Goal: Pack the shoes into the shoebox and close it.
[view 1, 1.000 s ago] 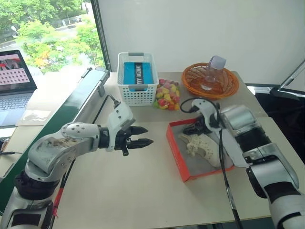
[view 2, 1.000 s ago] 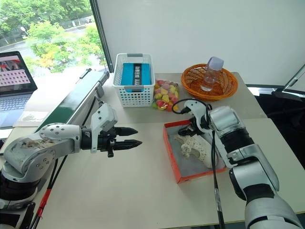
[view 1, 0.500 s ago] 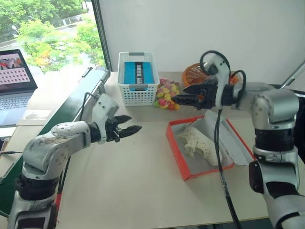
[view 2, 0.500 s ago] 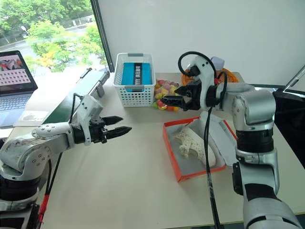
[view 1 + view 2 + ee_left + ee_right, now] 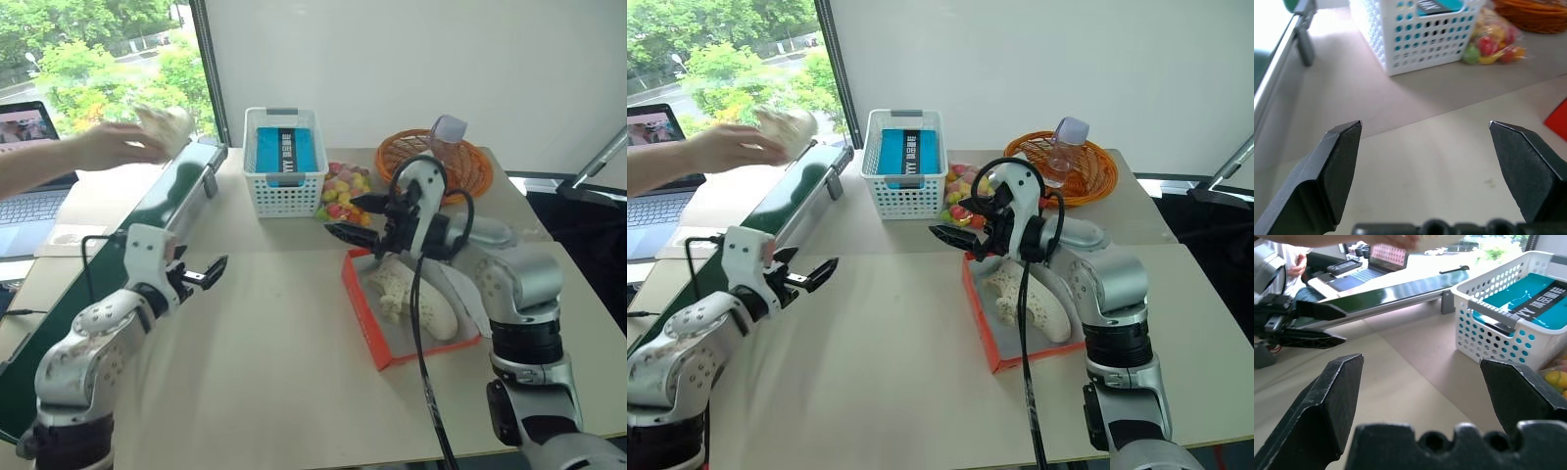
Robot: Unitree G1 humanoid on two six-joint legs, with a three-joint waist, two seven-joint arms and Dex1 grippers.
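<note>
The red-orange shoebox [image 5: 361, 299] lies open on the table, right of centre, its pale lid [image 5: 487, 305] folded out to the right. One cream shoe [image 5: 409, 297] rests inside it. At the far left a person's hand [image 5: 103, 147] holds the other cream shoe [image 5: 167, 125] above the green rail. My right gripper [image 5: 343, 215] hovers open and empty over the box's far left corner, pointing left. Over the left part of the table, my left gripper [image 5: 203, 272] is open and empty too.
A white lattice basket [image 5: 282, 166] with a blue packet stands at the back, a bag of coloured sweets [image 5: 343, 193] beside it. An orange wicker bowl [image 5: 431, 166] holds a plastic bottle [image 5: 443, 137]. A long green rail [image 5: 147, 220] and a laptop [image 5: 24, 157] lie left.
My right gripper rose out of the shoebox, leaving the shoe inside, and swung left. My left gripper opened wide and drew left. A person's hand with the second shoe came into view.
</note>
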